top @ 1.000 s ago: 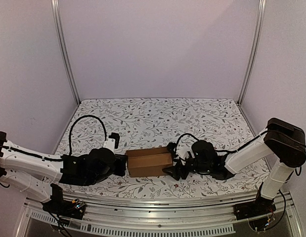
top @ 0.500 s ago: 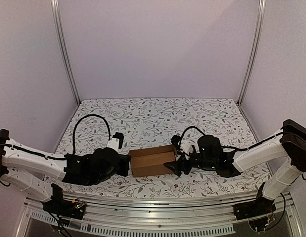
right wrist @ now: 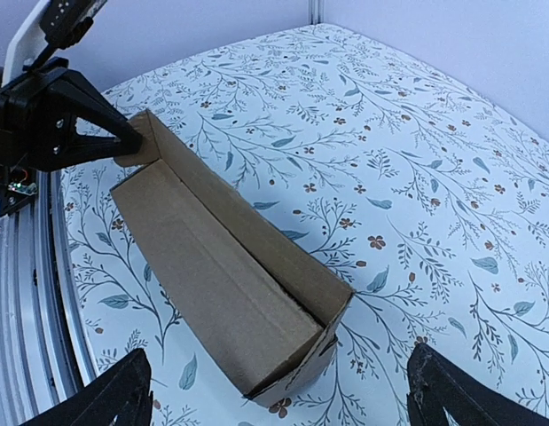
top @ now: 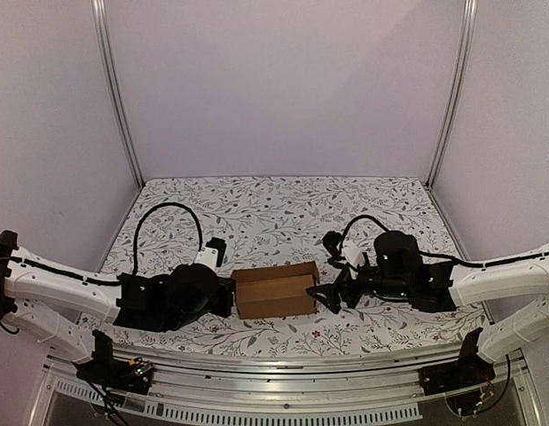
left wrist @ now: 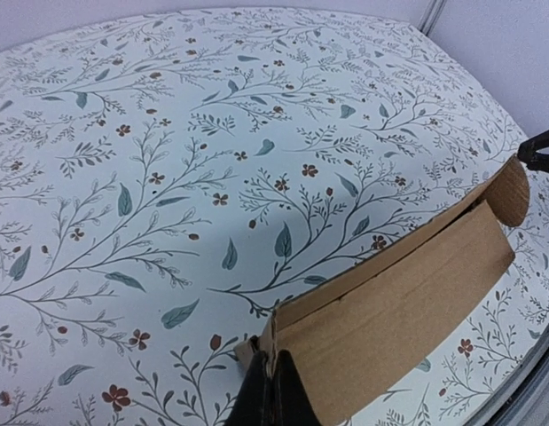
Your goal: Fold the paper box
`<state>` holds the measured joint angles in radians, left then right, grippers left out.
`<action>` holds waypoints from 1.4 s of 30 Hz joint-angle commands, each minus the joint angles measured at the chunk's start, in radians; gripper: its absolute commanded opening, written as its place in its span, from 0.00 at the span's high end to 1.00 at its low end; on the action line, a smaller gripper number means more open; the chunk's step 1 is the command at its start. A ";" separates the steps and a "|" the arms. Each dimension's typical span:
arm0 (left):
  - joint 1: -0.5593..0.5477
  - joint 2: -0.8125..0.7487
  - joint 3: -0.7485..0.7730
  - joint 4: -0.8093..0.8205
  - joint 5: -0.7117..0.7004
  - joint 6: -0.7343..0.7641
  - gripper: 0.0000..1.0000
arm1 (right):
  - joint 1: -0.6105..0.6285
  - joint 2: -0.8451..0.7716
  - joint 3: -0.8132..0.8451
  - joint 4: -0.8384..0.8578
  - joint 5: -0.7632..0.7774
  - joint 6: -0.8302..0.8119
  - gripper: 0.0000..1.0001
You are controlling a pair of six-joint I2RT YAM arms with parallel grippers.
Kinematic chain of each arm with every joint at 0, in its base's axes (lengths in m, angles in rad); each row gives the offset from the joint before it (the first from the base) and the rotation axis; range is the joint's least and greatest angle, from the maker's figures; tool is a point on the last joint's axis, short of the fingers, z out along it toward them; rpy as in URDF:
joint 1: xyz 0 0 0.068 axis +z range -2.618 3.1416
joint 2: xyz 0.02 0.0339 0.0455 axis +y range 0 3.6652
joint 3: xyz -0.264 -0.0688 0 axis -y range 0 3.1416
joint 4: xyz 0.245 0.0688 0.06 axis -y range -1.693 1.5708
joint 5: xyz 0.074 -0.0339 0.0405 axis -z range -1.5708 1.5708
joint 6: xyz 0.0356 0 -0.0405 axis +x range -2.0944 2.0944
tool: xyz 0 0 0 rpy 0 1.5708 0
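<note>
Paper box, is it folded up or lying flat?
Folded up: the paper box has raised walls, not a flat sheet.

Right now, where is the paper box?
In the top view, the paper box lies front-centre, between the left gripper, shut on its left end, and the open right gripper beside its right end.

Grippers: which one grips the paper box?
The left gripper, shut on the paper box's end flap; the right gripper is wide open, gripping nothing.
</note>
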<state>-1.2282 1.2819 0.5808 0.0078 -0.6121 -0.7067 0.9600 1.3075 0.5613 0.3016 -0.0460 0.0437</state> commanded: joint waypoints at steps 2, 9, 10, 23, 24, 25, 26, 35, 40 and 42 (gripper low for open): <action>-0.022 0.025 0.004 -0.095 0.023 0.019 1.00 | -0.014 -0.024 0.086 -0.198 0.095 0.163 0.01; -0.024 0.038 0.015 -0.094 0.025 0.021 1.00 | -0.014 -0.011 0.148 -0.297 0.058 0.212 0.03; -0.024 0.038 0.015 -0.095 0.025 0.019 1.00 | -0.014 -0.014 0.155 -0.300 0.061 0.217 0.07; -0.027 0.050 0.025 -0.100 0.018 0.013 1.00 | 0.026 0.004 0.191 -0.363 0.142 0.256 0.68; -0.027 0.051 0.024 -0.100 0.018 0.012 1.00 | 0.033 0.015 0.198 -0.364 0.145 0.256 0.70; -0.027 0.053 0.025 -0.100 0.018 0.013 1.00 | 0.039 0.023 0.205 -0.365 0.146 0.254 0.72; -0.027 0.055 0.026 -0.100 0.018 0.012 1.00 | 0.046 0.031 0.213 -0.366 0.147 0.254 0.74; -0.028 0.065 0.037 -0.101 0.018 0.015 1.00 | 0.070 0.080 0.240 -0.373 0.173 0.261 0.89; -0.030 0.066 0.037 -0.102 0.017 0.013 1.00 | 0.081 0.094 0.245 -0.377 0.181 0.273 0.93; -0.030 0.067 0.036 -0.102 0.016 0.012 1.00 | 0.084 0.096 0.246 -0.377 0.179 0.278 0.95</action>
<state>-1.2335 1.3209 0.6209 -0.0162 -0.6250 -0.6994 1.0294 1.3861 0.7807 -0.0608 0.1223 0.3054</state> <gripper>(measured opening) 0.006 0.064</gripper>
